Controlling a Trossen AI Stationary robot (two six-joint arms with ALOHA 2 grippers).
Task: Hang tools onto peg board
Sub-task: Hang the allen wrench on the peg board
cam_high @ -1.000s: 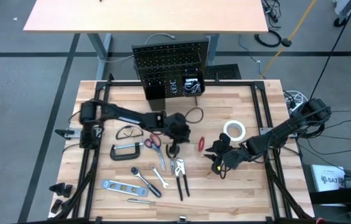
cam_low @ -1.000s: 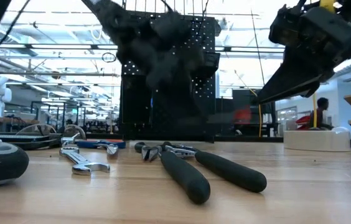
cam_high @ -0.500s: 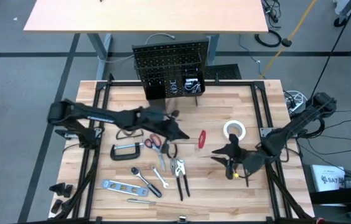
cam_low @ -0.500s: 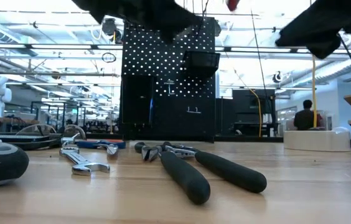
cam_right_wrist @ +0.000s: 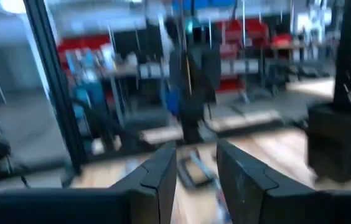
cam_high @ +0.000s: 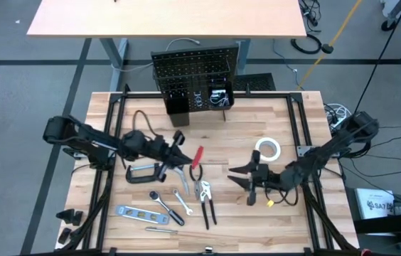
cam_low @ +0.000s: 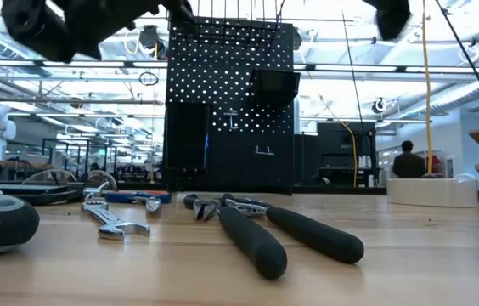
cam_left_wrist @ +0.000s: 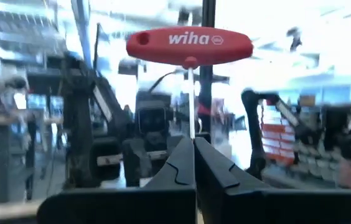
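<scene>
Left claw (cam_high: 185,158) clamped on red T-handle driver (cam_left_wrist: 190,45), lifted over the surface, short of the peg board (cam_high: 194,70). Right claw (cam_high: 242,176) part open, empty, farther from board. Carrying step; next, probably hand driver over to right claw.

Butcher-block table (cam_high: 286,114) with a black frame (cam_high: 304,128) along its edges, standing on a grey floor (cam_high: 15,85). Beyond it, a second table (cam_high: 165,18) with a plain tan top and grey legs. A yellow cable (cam_high: 339,30) runs across the floor toward coiled black cables (cam_high: 308,44). A white labelled box (cam_high: 372,203) lies on the floor beside the butcher-block table. In the low view, a person (cam_low: 407,160) is seen from behind in the room at the rear.
</scene>
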